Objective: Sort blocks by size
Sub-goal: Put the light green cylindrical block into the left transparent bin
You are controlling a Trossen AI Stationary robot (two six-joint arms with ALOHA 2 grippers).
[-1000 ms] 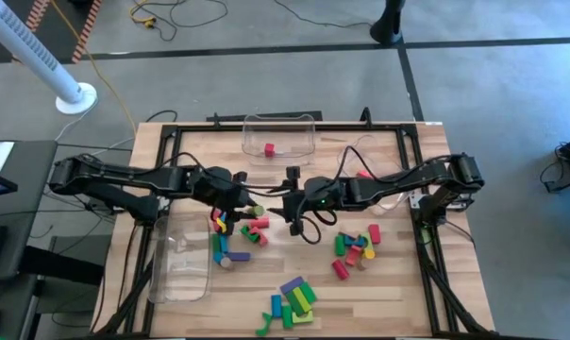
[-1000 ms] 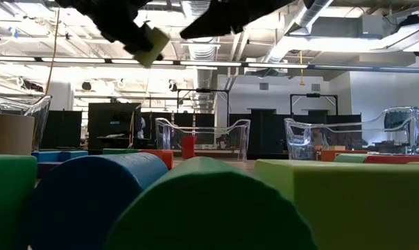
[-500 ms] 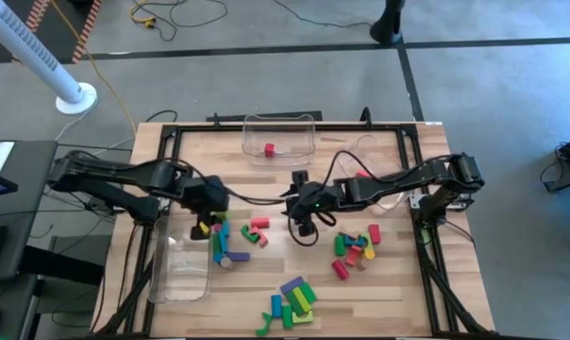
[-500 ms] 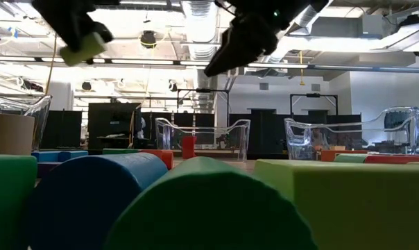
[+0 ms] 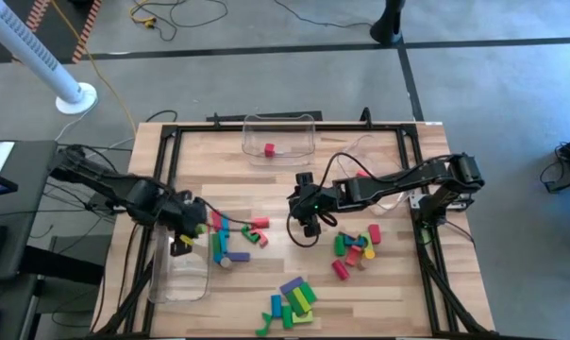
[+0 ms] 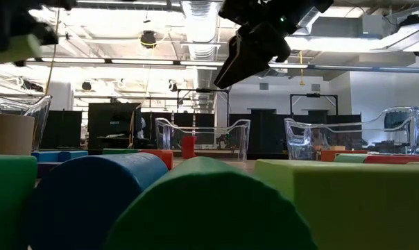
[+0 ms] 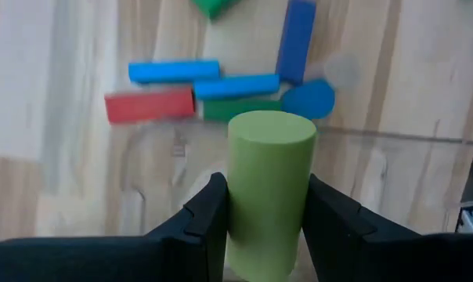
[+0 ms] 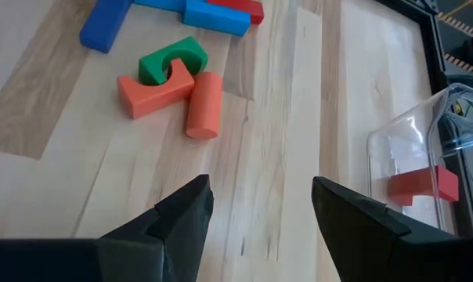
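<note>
Pinching a light green cylinder (image 7: 268, 188) between its fingers (image 7: 209, 219), the left gripper (image 5: 183, 236) hangs over the near bin (image 5: 176, 274), the clear one at the left edge of the table (image 5: 379, 293). We take this bin as our landmark. Just to the right of it we see a small group of blocks: a long green bar (image 5: 215, 248), blue bars (image 7: 174, 72), a red bar (image 7: 149, 105) and a blue cylinder (image 7: 307, 99). Further right from the bin, above the middle of the table, the right gripper (image 5: 307, 210) waits with fingers spread and nothing between them. Below it lie a green arch (image 8: 172, 61), an orange arch (image 8: 154, 92) and an orange cylinder (image 8: 204, 104). Far from the bin, at the back of the table, a second bin (image 5: 279, 137) holds one red block (image 5: 269, 149). More blocks lie in a heap (image 5: 356, 247) to the right and a heap (image 5: 292, 302) at the front edge.
</note>
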